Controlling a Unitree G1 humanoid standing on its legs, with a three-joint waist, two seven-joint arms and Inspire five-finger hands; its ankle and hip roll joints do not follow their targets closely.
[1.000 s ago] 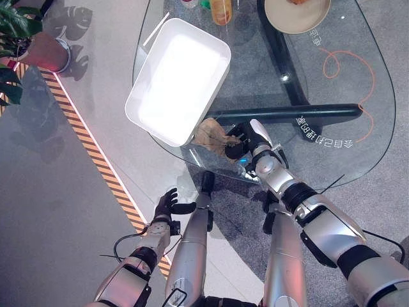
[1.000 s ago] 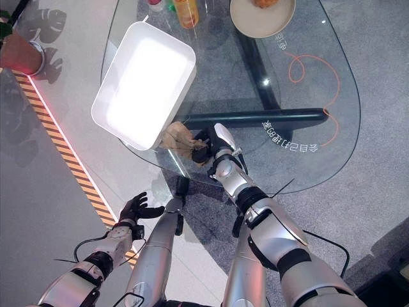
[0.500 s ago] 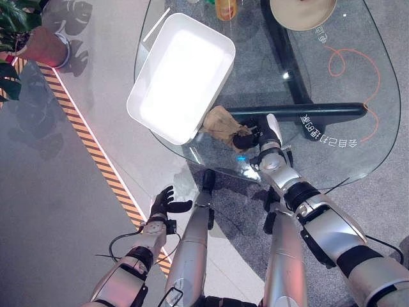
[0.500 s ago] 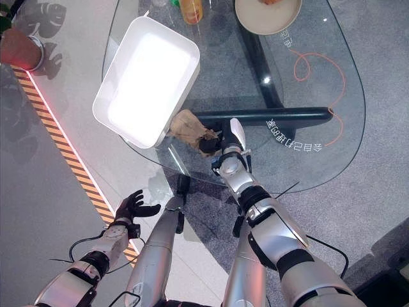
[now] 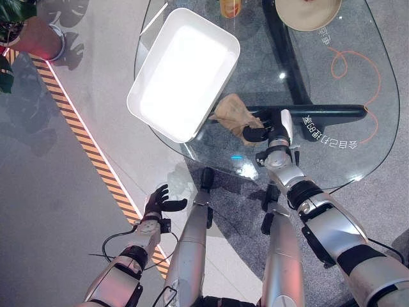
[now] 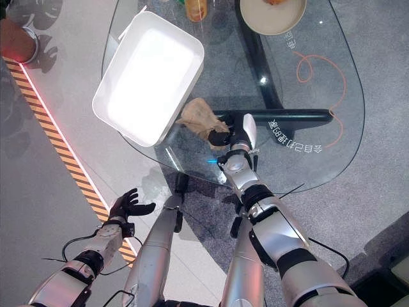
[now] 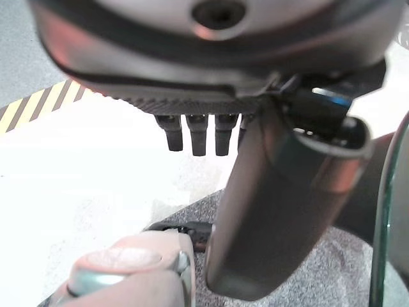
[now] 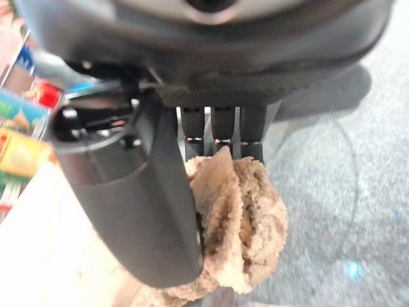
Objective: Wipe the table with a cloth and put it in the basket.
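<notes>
A crumpled tan cloth (image 5: 233, 112) lies on the glass table (image 5: 332, 160), close to the lower right corner of the white basket (image 5: 182, 73). My right hand (image 5: 259, 132) is shut on the cloth's near end, thumb and fingers pinching it (image 8: 239, 211). The cloth touches or nearly touches the basket's rim. My left hand (image 5: 160, 202) hangs low beside the table over the floor, fingers relaxed and open, holding nothing (image 7: 195, 134).
At the table's far edge stand a beige plate (image 5: 307, 9) and an orange bottle (image 5: 229, 6). A dark table beam (image 5: 319, 110) shows under the glass. A striped floor line (image 5: 96, 160) and a potted plant (image 5: 25, 25) lie to the left.
My right hand has slid the cloth across the glass, away from the near edge and to the right, along the basket's corner. The camera view has shifted slightly.
</notes>
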